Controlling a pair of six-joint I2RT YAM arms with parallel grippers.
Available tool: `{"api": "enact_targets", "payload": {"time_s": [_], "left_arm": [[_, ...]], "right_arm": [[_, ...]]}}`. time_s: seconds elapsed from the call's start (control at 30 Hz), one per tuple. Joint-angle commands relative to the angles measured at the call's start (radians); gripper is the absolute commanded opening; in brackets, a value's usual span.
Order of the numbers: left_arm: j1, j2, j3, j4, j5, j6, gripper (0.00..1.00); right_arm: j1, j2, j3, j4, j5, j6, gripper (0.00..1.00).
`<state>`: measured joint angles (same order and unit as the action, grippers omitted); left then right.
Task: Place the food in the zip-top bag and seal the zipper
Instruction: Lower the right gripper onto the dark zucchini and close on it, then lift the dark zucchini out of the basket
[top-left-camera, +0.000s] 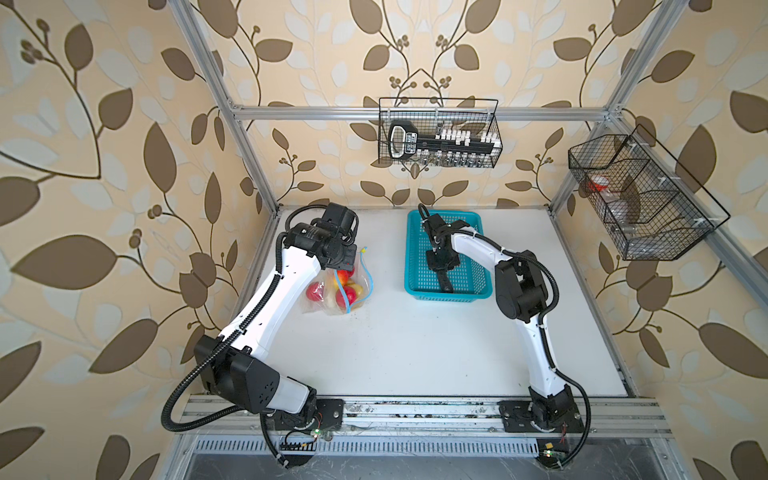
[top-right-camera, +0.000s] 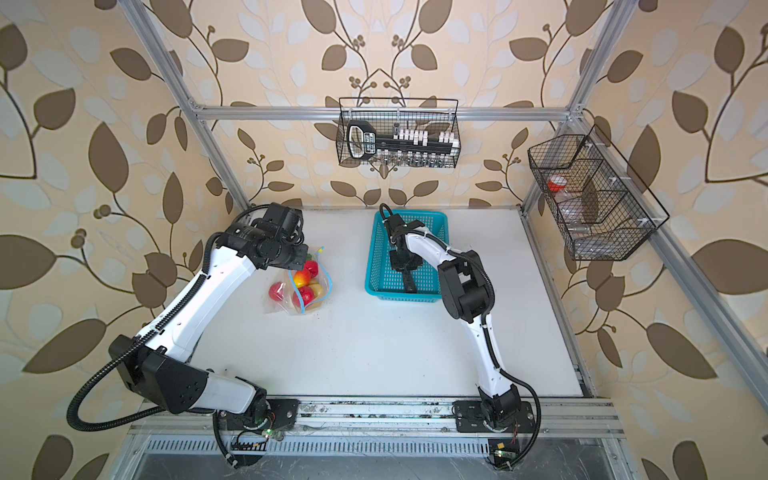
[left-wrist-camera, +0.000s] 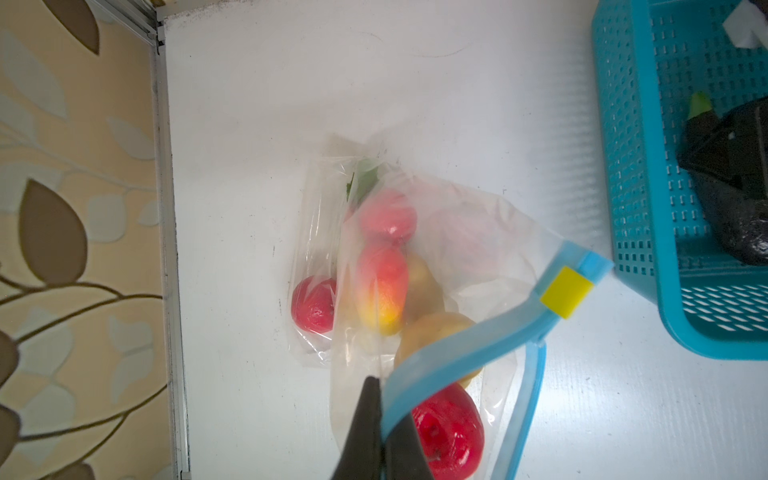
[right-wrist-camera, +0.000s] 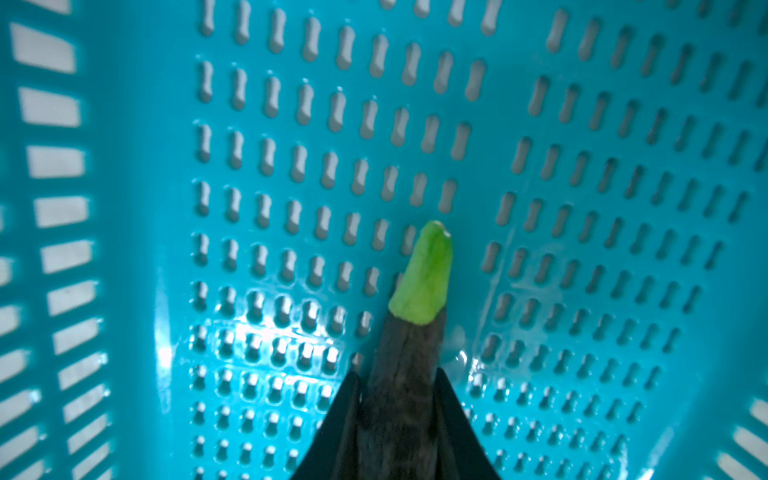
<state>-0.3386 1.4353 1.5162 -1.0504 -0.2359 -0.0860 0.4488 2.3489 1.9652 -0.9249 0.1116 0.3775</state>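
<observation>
The left gripper (left-wrist-camera: 380, 384) has its jaws pinched tight on the light-blue zipper (left-wrist-camera: 457, 345), partway along one side, away from the yellow slider tab (left-wrist-camera: 566, 292). The clear zip-top bag (left-wrist-camera: 478, 232) gapes open below it, holding three red tomatoes (left-wrist-camera: 313, 303), an orange-red pepper (left-wrist-camera: 382, 286), a potato (left-wrist-camera: 432, 332) and a green leafy piece (left-wrist-camera: 365, 178).

The right gripper (right-wrist-camera: 399, 386) has its jaws narrow, pressed against both sides of the dark purple eggplant (right-wrist-camera: 403, 365). The eggplant's green stem cap (right-wrist-camera: 424, 278) points away from the fingers, over the floor of the turquoise basket (right-wrist-camera: 291, 166).

In both top views the bag lies on the white table (top-left-camera: 415, 353), left of the basket and apart from it
</observation>
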Motion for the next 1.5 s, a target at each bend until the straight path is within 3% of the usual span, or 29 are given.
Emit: {"api": "enact_targets", "payload": {"time_s": [0.0, 0.63, 1.13, 1.47], "left_arm": [[0.012, -0.012, 0.012, -0.005, 0.001, -0.017, 0.00], [0.015, -0.026, -0.001, 0.002, 0.007, -0.017, 0.00], [0.018, -0.029, -0.004, 0.004, 0.019, -0.024, 0.00], [0.018, -0.024, 0.002, -0.003, 0.045, -0.044, 0.00]], "right_arm": [[-0.022, -0.035, -0.040, 0.037, -0.057, 0.037, 0.20], [-0.062, -0.282, -0.264, 0.368, -0.240, 0.210, 0.00], [-0.068, -0.373, -0.398, 0.560, -0.302, 0.299, 0.00], [-0.072, -0.483, -0.551, 0.778, -0.348, 0.395, 0.00]]}}
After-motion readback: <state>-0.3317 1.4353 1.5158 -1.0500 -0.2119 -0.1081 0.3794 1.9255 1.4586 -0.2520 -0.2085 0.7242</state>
